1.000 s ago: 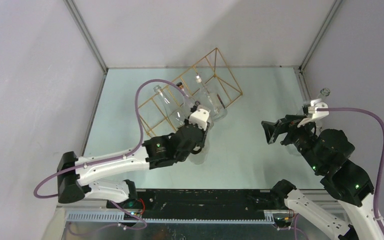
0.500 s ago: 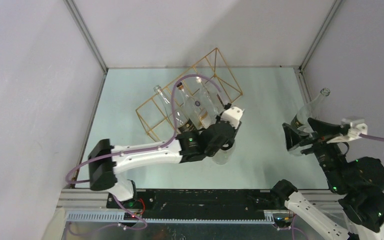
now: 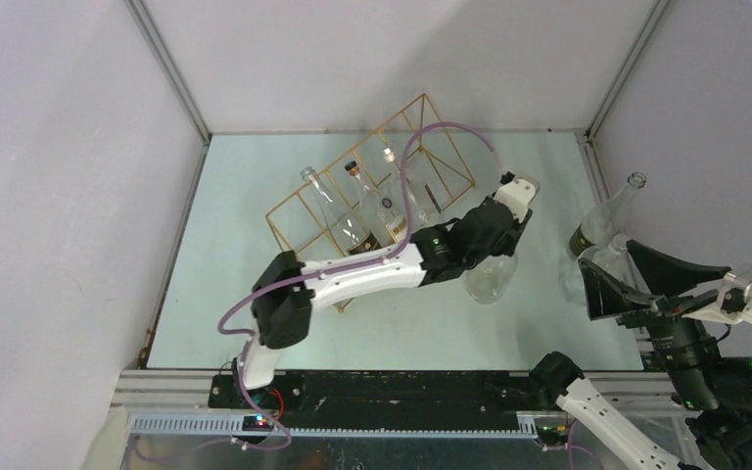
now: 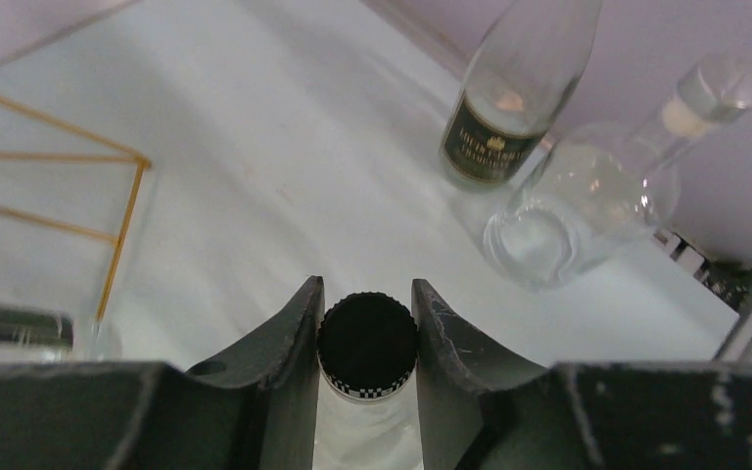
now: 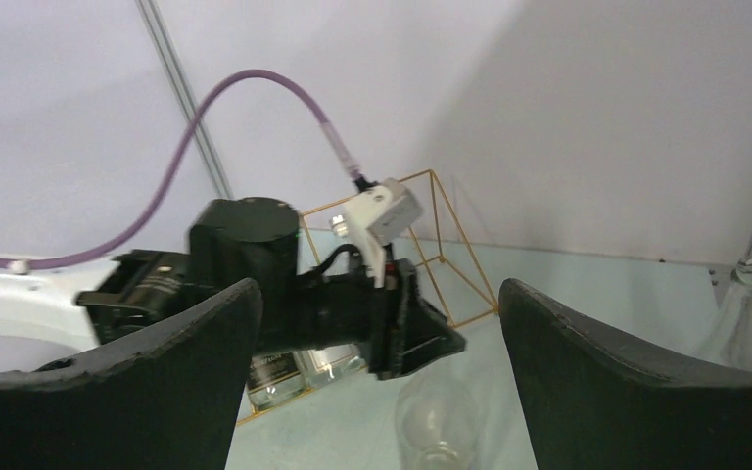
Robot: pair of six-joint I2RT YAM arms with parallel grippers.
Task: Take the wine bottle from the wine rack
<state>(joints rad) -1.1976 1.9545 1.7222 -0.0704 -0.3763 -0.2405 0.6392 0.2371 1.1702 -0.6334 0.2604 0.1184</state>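
In the top view my left gripper (image 3: 495,235) is shut on the neck of a clear wine bottle (image 3: 490,277), right of the gold wire wine rack (image 3: 446,138) and fully out of it. The left wrist view has my left gripper (image 4: 366,292) with both fingers pressed on the bottle's black cap (image 4: 367,338), the glass body hanging below. Three bottles (image 3: 364,201) still lie in the rack. My right gripper (image 3: 625,281) stands open and holds nothing by the right wall. From the right wrist, that gripper (image 5: 380,291) faces the held bottle (image 5: 438,416).
Two bottles stand by the right wall: one with a dark label (image 3: 602,223) (image 4: 509,108) and a clear round one (image 4: 578,201). The left arm's purple cable (image 3: 431,132) arches over the rack. A corner of the rack (image 4: 122,220) shows at the left.
My left arm has swung right, carrying the clear bottle from the rack's front to the right of the rack. My right arm has drawn back toward the near right corner, still open.
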